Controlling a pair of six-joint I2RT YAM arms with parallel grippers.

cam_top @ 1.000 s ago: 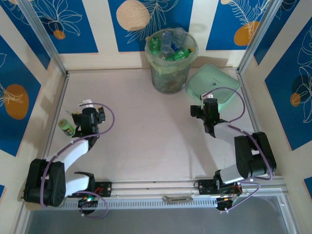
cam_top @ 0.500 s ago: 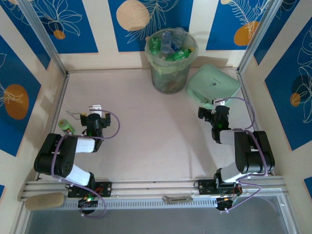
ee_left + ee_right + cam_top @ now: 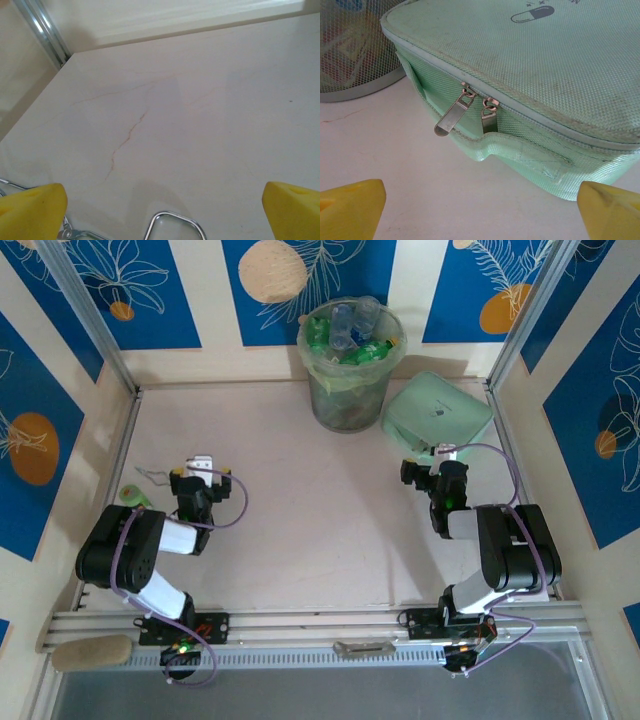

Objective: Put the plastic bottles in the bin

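Left pincer (image 3: 203, 466): jaws spread wide, nothing between them. From its wrist, both yellow fingertips (image 3: 31, 209) sit at the frame's lower corners over bare table (image 3: 300, 510). A loop of bent wire (image 3: 172, 223) lies low between the tips, touched by neither.

Right pincer (image 3: 437, 452): jaws equally wide apart and empty. Straight ahead of its tips, close but not touching, is a mint-green zip case (image 3: 530, 65) with two metal zip pulls (image 3: 452, 117) facing the pincer.

The bin (image 3: 345, 400) is ahead of the right pincer and off to its left, with its mesh wall at the upper left of that wrist view. From the left pincer it is well ahead and off to the right. The plastic bottles (image 3: 350, 335), green ones and clear ones, are heaped above its rim. I see none on the table.

A small green item (image 3: 130, 494) lies to the left of the left pincer and slightly behind it. It is too small to tell whether it is a bottle.

Judgement: both arms are folded close to their bases with open, empty jaws, which looks like a resting pose rather than an approach. The task looks done or nearly so. That green item is the one open question, and the left pincer is the nearer one to check it. The heap is high, so anything added may roll off.
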